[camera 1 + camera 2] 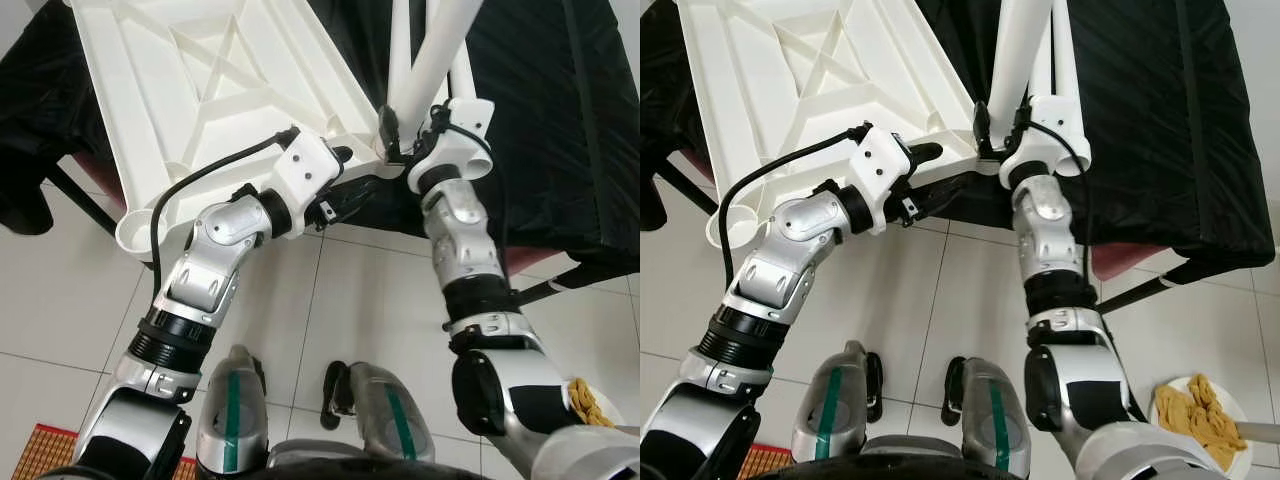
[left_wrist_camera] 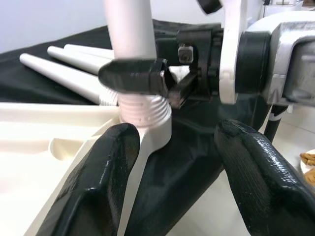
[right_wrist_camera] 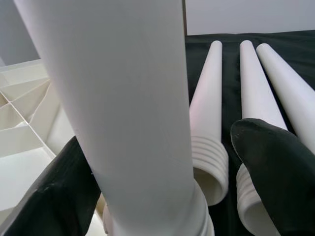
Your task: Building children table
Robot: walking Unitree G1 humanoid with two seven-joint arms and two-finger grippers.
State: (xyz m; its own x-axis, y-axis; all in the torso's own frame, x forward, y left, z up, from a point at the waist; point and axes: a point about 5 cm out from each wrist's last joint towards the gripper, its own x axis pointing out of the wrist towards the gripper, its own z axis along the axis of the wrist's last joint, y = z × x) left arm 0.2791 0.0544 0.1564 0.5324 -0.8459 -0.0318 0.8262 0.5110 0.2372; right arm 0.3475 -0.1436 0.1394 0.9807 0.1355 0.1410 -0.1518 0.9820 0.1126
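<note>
White moulded plastic makes up the tabletop (image 1: 215, 90), which lies underside up, ribs showing, on a black cloth (image 1: 560, 120), one corner hanging over the tiled floor (image 1: 70, 300). In the left eye view a leg (image 1: 440, 50) stands up out of the near corner socket, and the right gripper (image 1: 392, 135) meets it low down, just above the socket. The left gripper (image 1: 350, 190) sits at the tabletop's edge beside that corner.

The right eye view shows the same layout, plus a dish holding a crumpled cloth on the floor by the robot's right side.

In the left wrist view the left fingers (image 2: 98, 187) stand wide apart, straddling the socket (image 2: 147, 123) where the threaded end of the leg enters; they touch nothing that I can make out. A black finger of the right gripper crosses the leg just above the threads.

In the right wrist view the right fingers (image 3: 275, 167) stand open either side of the leg, with three spare legs (image 3: 209, 113) lying on the cloth beyond.

The leg looks light, stiff and smooth, so likely to slip when twisted; a grip low, near the threads, should give best control. The tabletop is rigid but light and could shift, so bracing it at the corner seems wise.
</note>
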